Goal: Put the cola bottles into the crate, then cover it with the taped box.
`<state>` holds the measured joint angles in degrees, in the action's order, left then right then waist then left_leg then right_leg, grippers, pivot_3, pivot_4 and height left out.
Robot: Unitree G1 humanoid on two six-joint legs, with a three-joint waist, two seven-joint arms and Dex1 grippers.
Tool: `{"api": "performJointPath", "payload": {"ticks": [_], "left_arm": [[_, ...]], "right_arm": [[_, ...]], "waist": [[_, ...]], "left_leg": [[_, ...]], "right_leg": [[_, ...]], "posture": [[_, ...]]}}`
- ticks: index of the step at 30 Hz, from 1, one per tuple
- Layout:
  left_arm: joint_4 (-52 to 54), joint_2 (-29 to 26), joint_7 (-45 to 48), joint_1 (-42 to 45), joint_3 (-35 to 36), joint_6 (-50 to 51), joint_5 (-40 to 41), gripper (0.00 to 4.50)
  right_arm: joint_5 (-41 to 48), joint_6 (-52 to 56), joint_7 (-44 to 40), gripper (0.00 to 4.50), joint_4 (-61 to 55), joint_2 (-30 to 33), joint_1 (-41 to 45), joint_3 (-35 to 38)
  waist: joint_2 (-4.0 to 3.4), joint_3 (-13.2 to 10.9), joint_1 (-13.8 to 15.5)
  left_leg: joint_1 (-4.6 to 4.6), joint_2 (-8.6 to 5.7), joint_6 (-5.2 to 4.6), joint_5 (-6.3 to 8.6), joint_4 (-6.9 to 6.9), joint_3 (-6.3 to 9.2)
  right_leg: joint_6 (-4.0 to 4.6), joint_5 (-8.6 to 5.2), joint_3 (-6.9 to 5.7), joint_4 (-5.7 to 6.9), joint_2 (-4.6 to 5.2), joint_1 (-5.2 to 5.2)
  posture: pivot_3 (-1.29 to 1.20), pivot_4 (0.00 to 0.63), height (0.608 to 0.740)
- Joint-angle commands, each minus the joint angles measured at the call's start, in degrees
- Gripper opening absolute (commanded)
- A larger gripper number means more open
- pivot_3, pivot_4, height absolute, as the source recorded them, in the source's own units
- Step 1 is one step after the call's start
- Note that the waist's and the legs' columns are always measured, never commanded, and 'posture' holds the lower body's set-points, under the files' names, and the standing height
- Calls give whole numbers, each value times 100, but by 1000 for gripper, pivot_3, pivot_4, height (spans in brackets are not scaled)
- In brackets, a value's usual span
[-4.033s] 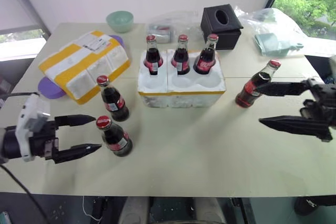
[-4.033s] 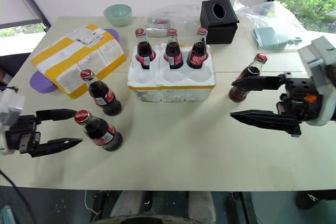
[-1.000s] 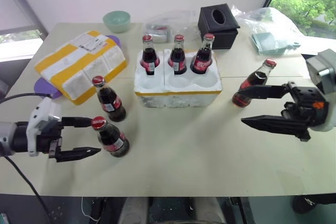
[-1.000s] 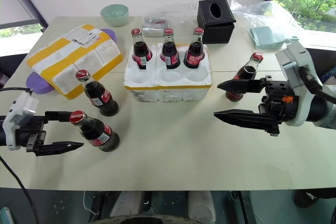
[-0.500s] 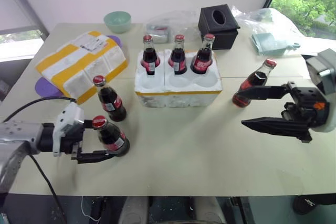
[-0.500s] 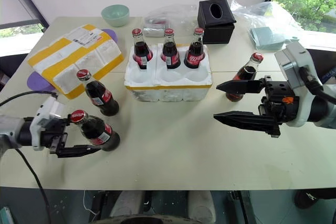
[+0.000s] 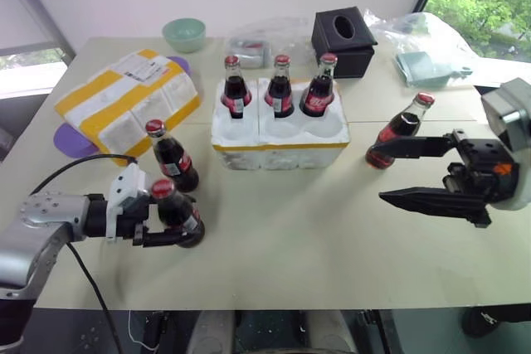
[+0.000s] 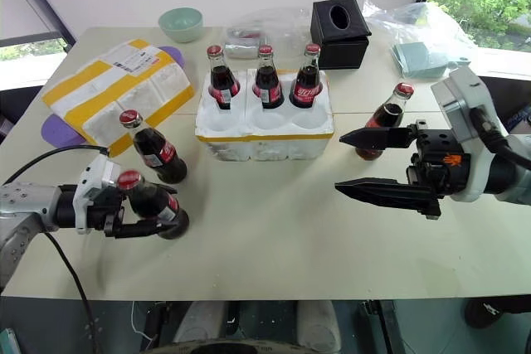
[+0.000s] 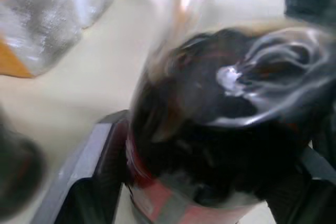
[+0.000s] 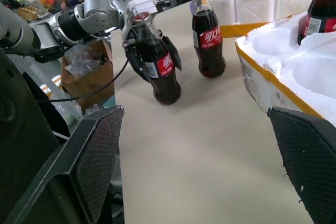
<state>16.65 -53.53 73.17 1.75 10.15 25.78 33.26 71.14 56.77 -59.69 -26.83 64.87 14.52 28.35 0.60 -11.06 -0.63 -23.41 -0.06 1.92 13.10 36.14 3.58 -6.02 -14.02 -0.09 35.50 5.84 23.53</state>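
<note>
Your left claw (image 7: 170, 223) grips a dark, red-capped glass cola bottle (image 7: 174, 211) lower left on the desk (image 7: 315, 230); right claw (image 7: 415, 172) gapes wide.

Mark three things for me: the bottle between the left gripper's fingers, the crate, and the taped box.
cola bottle (image 7: 177, 215), left eye view: its red label.
crate (image 7: 282, 153), left eye view: front wall above the yellow line.
taped box (image 7: 124, 105), left eye view: yellow band across its top.

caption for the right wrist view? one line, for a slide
Left claw straddling a cola bottle on the table, second bottle beside the crate.
</note>
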Motion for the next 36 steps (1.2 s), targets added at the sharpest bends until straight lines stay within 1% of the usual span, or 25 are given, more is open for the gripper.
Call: {"api": "performJointPath", "payload": {"ticks": [1, 7, 9, 14, 16, 19, 25, 29, 33, 36], "left_arm": [[115, -201, 256, -136, 119, 134, 207, 2822], [286, -343, 308, -18, 219, 359, 530, 2822], [367, -379, 308, 141, 256, 537, 721, 2822], [569, -719, 624, 577, 355, 754, 1004, 2822], [567, -863, 714, 903, 415, 930, 1242, 2822], [504, -1009, 810, 1479, 418, 1244, 1606, 2822], [130, -1000, 904, 3208, -56, 1842, 1976, 2822], [-261, -874, 1224, 4305, -507, 1992, 1859, 2822], [-993, -553, 1458, 5378, -1006, 2008, 1517, 2822], [-1890, 117, 1223, 6470, -1520, 1889, 911, 2822]], "right_arm": [[139, -79, 36, 4500, -104, -1, 82, 120], [111, -117, 74, 4500, -102, -60, 80, 68], [104, -136, 81, 4500, -108, -88, 72, 50], [22, -217, 42, 4500, -137, -180, 5, 0], [0, -252, 25, 4500, -135, -205, -14, -6], [-42, -314, 21, 4500, -135, -259, -52, -12], [-115, -440, 41, 4500, -259, -378, -232, 13], [-66, -423, 101, 4500, -222, -375, -311, 63], [-78, -444, 171, 4500, -194, -370, -311, 70], [-330, -618, 336, 4500, -285, -438, -326, 31]], "waist": [[0, 0, -9], [1, 0, -1], [4, -2, 1], [15, -8, 8], [17, -9, 6], [18, -10, 7], [30, -17, 3], [32, -19, -9], [37, -22, -3], [43, -26, 8]], "left_leg": [[0, 0, 0, 0, -1, 0], [0, 1, 0, 0, -3, 0], [-1, 1, 0, 0, 1, 0], [-2, 0, 0, 0, 5, 3], [-2, 0, 0, 0, 4, 2], [-4, 1, 0, 0, 3, 4], [-3, 0, -1, -1, 6, 5], [-3, 0, -1, -1, 7, 5], [-3, 0, -1, -1, 11, 9], [-2, 0, -2, -2, 20, 10]], "right_leg": [[0, 0, 1, -1, 0, 1], [0, -1, 1, 0, -1, 3], [0, 0, 1, 1, -1, 2], [0, 0, 0, 4, -2, 1], [0, 0, 1, 4, -2, 2], [-1, 0, 0, 5, -5, 2], [-6, 2, 0, 8, -9, -1], [-10, 3, 2, 9, -11, -1], [-11, 3, 2, 17, -17, -1], [-15, 3, 4, 32, -18, 0]], "posture": [[0, 150, 739], [0, 150, 739], [0, 150, 739], [0, 150, 739], [0, 150, 739], [0, 150, 739], [0, 150, 739], [0, 150, 739], [0, 150, 739], [0, 150, 739]]}}
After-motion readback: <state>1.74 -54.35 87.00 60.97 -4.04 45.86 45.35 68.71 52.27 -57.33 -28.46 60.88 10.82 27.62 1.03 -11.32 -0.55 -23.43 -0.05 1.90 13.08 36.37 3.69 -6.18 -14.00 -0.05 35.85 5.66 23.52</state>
